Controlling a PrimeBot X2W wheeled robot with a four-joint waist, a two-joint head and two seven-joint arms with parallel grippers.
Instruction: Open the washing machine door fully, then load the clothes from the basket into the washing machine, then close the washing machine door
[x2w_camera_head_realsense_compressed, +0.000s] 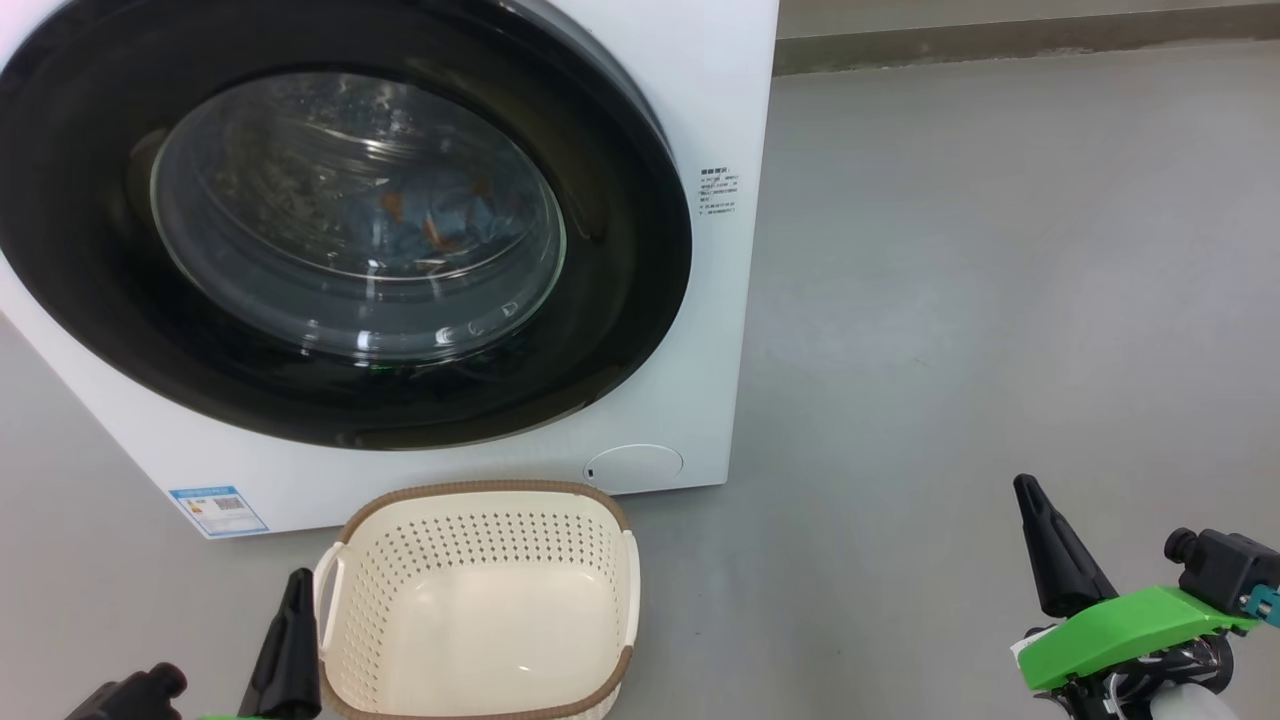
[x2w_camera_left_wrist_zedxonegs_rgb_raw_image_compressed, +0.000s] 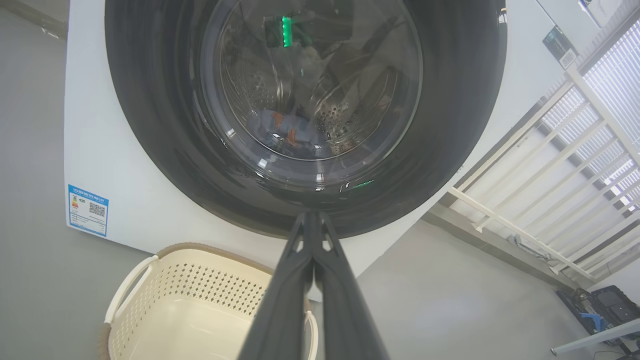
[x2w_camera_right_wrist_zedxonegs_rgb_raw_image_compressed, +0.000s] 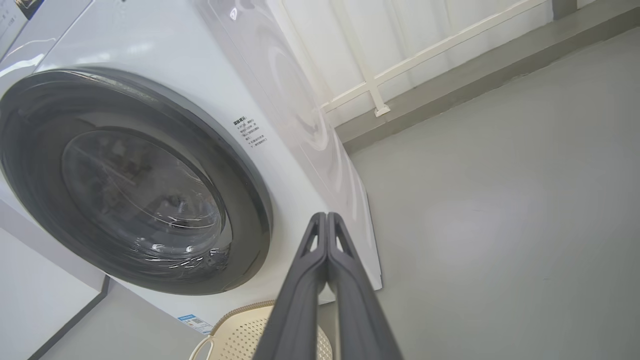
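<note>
The washing machine door sits flush against the front of the white washing machine, its black rim ringing the glass bowl. Through the glass the clothes lie low in the drum, light blue cloth with orange-brown print. The basket stands on the grey floor just in front of the machine, below the door, its bare cream bottom showing. A blue label sticker marks the machine's lower left corner. The left gripper hangs just beside the basket's left handle, jaws clenched together on nothing. The right gripper hangs over bare floor, well apart from the machine, jaws likewise pressed together.
</note>
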